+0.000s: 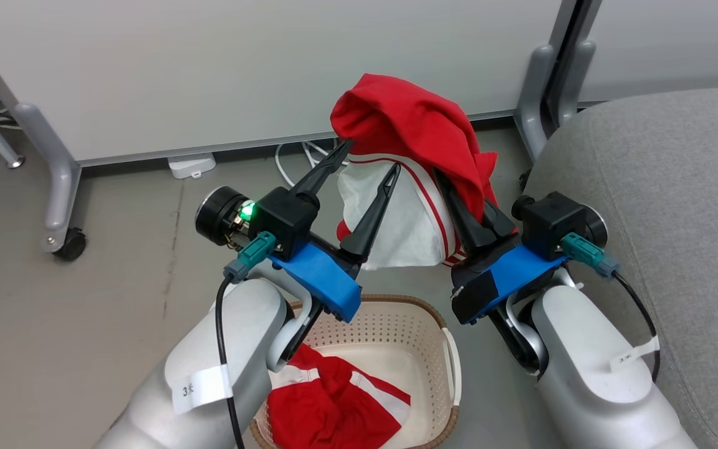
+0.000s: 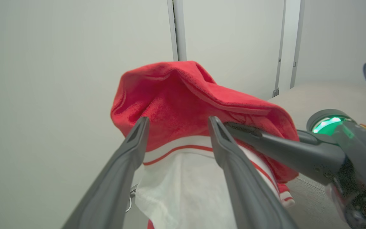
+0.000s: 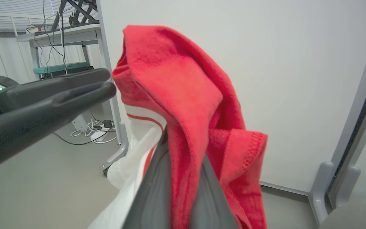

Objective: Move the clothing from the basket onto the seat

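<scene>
Right hand [image 1: 452,196] seemingly tight on clothing [image 1: 409,118]; left hand [image 1: 370,156] spread beside it.

White partition panels [image 1: 240,68] stand on grey metal legs [image 1: 53,168] along a smooth grey floor [image 1: 85,299]. One leg ends in a black castor [image 1: 71,243]. A small white box [image 1: 191,166] and loose white cables [image 1: 293,159] lie at the foot of the panels. Past the partition's end, a grey desk [image 3: 59,33] stands above a cluster of plugs [image 3: 81,122] on the floor, with slatted blinds [image 3: 11,6] behind it.
</scene>
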`<state>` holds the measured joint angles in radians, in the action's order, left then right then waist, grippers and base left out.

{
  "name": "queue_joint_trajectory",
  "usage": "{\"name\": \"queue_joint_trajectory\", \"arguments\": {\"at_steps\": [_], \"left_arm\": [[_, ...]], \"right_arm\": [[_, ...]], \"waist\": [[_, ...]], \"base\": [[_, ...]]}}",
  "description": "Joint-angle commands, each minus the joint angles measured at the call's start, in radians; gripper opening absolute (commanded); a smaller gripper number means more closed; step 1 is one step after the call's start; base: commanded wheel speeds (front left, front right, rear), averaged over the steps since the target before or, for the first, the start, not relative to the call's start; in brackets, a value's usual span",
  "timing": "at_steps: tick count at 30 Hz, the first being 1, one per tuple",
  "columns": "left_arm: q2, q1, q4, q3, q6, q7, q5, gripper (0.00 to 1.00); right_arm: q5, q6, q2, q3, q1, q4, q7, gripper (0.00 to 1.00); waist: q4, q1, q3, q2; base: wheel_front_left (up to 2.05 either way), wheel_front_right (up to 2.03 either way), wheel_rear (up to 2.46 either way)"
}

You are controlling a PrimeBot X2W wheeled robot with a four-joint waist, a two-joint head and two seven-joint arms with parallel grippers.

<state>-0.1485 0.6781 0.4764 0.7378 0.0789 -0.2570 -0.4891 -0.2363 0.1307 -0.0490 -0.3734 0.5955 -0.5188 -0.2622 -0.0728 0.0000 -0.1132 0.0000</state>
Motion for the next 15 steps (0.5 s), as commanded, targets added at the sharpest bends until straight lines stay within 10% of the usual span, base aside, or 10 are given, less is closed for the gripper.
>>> {"name": "queue_joint_trajectory", "arguments": {"at_steps": [1, 15], "left_arm": [[-0.009, -0.016, -0.011, 0.005, -0.005, -0.004, 0.01, 1.0], [-0.011, -0.051, -0.055, 0.021, -0.016, -0.008, 0.034, 1.0]], "right_arm": [[0.007, 0.0, -0.003, 0.013, -0.021, 0.014, -0.004, 0.0], [0.063, 0.0, -0.002, 0.119, -0.074, 0.089, -0.004, 0.0]], "waist": [[0.028, 0.0, -0.005, 0.0], [0.179, 0.0, -0.044, 0.0]], "base": [[0.0, 0.0, 0.0], [0.0, 0.0, 0.0]]}}
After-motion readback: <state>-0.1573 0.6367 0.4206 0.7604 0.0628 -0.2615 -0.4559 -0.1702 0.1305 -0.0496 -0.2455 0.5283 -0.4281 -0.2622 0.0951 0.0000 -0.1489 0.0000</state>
